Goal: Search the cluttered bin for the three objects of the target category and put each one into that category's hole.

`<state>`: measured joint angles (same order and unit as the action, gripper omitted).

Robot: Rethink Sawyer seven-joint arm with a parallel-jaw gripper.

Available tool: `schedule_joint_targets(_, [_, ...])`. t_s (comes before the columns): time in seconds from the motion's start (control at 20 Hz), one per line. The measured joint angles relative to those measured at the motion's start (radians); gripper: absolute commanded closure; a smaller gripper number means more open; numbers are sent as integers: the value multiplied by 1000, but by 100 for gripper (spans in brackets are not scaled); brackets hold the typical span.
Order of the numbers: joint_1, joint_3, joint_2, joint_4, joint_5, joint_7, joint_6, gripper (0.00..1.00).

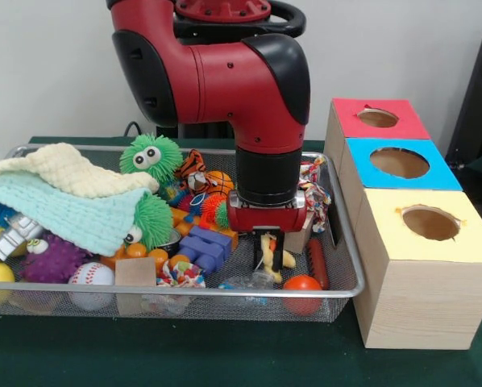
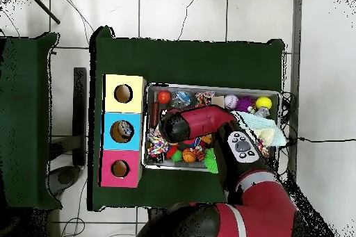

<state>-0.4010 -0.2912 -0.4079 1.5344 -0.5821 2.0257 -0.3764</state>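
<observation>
Front view: cluttered bin (image 1: pixel 347 242), silver wire mesh w/ thick rim, fills table's left and centre; three boxes (image 1: pixel 418 298) touch its right side. Gripper (image 1: pixel 268 250) low inside bin nr its right end, clenched on a yellow-white toy (image 1: pixel 265 256)

Overhead: arm (image 2: pixel 208 126) hides mid-bin; bare green cloth (image 2: pixel 188 57) along far table edge

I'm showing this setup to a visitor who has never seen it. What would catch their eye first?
The big red and black arm dominates, reaching down into the cluttered bin with its gripper shut on a yellowish toy. Next come the three wooden boxes beside the bin, topped red, blue and yellow, each with a round hole. A green fuzzy toy with googly eyes peers over a pale blanket.
</observation>
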Motion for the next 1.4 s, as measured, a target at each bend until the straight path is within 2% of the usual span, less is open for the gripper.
schedule_joint_targets(0.75, [-104, -27, -168, 156, 15, 0, -24, 100])
schedule_joint_targets(1.4, [-133, -64, -207, 183, 15, 0, -52, 100])
